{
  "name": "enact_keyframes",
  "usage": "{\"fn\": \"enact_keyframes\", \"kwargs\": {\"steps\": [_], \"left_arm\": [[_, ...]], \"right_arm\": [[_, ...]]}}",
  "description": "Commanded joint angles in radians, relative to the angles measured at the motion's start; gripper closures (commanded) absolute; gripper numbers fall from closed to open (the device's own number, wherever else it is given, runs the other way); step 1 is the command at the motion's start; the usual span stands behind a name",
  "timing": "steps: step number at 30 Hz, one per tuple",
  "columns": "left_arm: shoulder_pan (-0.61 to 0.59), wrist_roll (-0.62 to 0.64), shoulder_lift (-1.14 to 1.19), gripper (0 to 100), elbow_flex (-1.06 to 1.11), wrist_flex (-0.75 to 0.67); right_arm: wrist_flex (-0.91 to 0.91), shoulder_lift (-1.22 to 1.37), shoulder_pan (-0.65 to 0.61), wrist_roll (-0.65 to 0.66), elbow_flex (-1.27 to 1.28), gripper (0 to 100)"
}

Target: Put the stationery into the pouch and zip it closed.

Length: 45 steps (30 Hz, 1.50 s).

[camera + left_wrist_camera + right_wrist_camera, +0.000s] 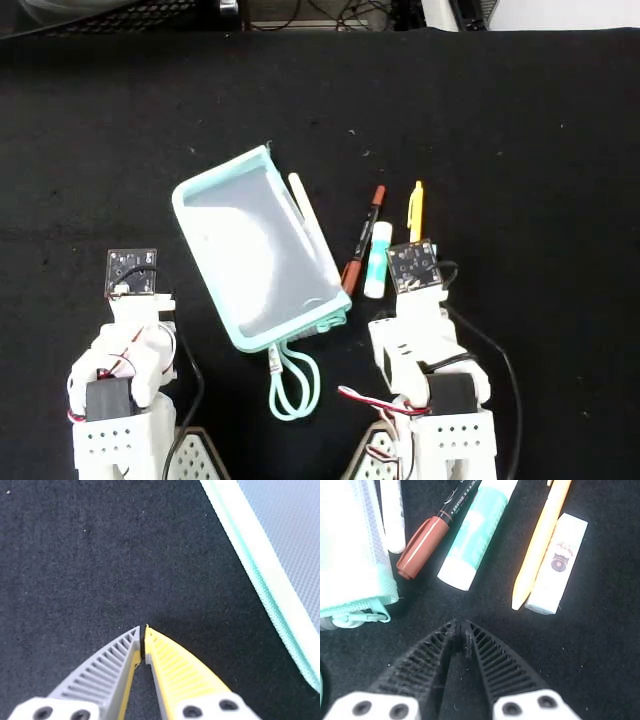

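1. The left gripper had its grey and yellow fingers brought together, tips touching, with nothing between them, above bare black table.
2. In the left wrist view the pouch, a mint-edged mesh case, lay flat just beside that gripper; its trimmed edge passed near the fingertips without touching them.
3. The right gripper likewise had its black fingers pressed together and held nothing.
4. Just ahead of the right fingertips lay the stationery, all on the table outside the pouch: a white pen, a brown marker, a glue stick, a yellow pen and an eraser.
5. The near ends of the glue stick and the yellow pen lay closest to the right gripper, near it but apart from it.
6. The eraser lay against the yellow pen's side; the marker and the glue stick lay just beside each other.
7. The white pen ran along the pouch's edge, between the pouch and the marker.
8. A corner of the pouch with its zip pull lay to one side of the right gripper, not touching it.
9. From the high view, the pouch sat tilted between the left arm and the right arm, its strap loop trailing from its near corner towards the arms' bases.
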Motion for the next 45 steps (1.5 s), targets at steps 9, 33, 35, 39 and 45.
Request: {"fn": "enact_keyframes", "kwargs": {"steps": [9,33,35,39,45], "left_arm": [[0.074,0.0,-0.006,97,0.015,-0.003],[0.067,-0.005,-0.006,97,0.015,-0.034],[0.067,-0.006,-0.006,97,0.015,-0.104],[0.067,-0.006,-0.005,97,0.015,-0.27],[0.067,-0.008,-0.005,97,0.015,-0.296]], "right_arm": [[0.003,-0.016,0.005,-0.008,-0.002,98.6],[-0.241,-0.005,-0.368,-0.011,-0.004,78.5],[-0.21,0.005,-0.368,-0.008,-0.004,77.7],[-0.259,0.039,-0.367,-0.006,-0.002,81.6],[-0.333,0.122,-0.367,-0.006,-0.027,81.9]]}}
